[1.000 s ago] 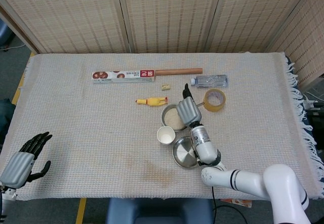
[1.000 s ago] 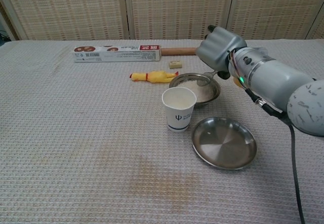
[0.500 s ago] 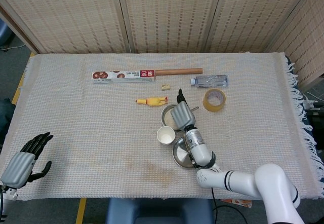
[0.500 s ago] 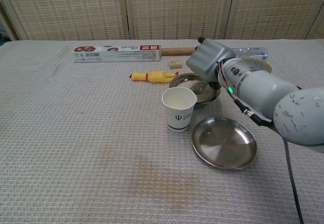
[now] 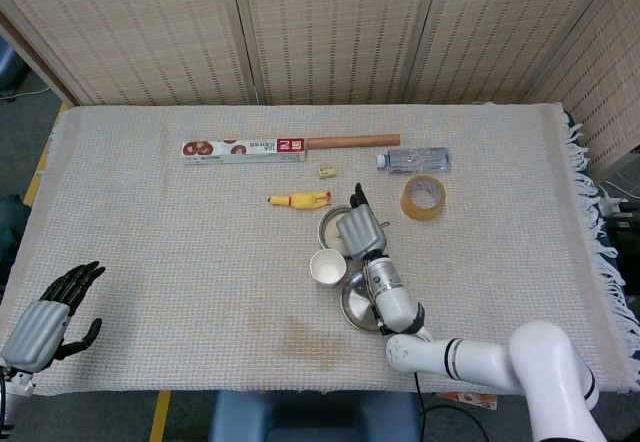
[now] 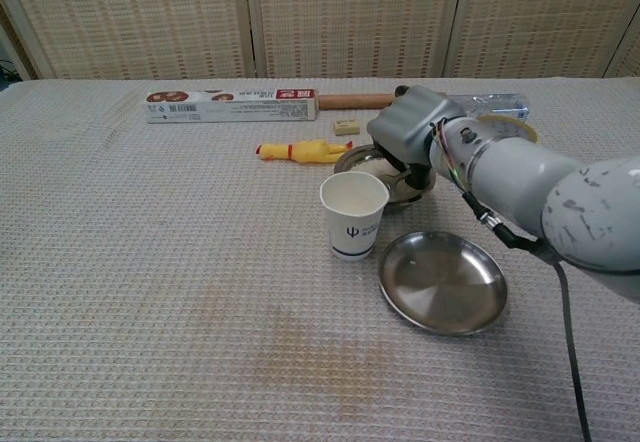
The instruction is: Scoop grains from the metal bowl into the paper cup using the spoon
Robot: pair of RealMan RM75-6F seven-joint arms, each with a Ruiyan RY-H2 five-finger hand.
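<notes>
While my right hand hangs low over the metal bowl, its fingers curl down into the bowl, and I cannot tell if they hold the spoon, because the hand hides what is under it. Pale grains show inside the bowl in the head view. Just in front of the bowl stands the white paper cup, upright with its mouth up. Next to the cup lies a shiny metal plate. Behind the bowl lie a yellow rubber chicken, a small eraser, a long foil box, a water bottle and a tape roll. My left hand rests far away at the cloth's near corner, fingers apart, holding nothing.
</notes>
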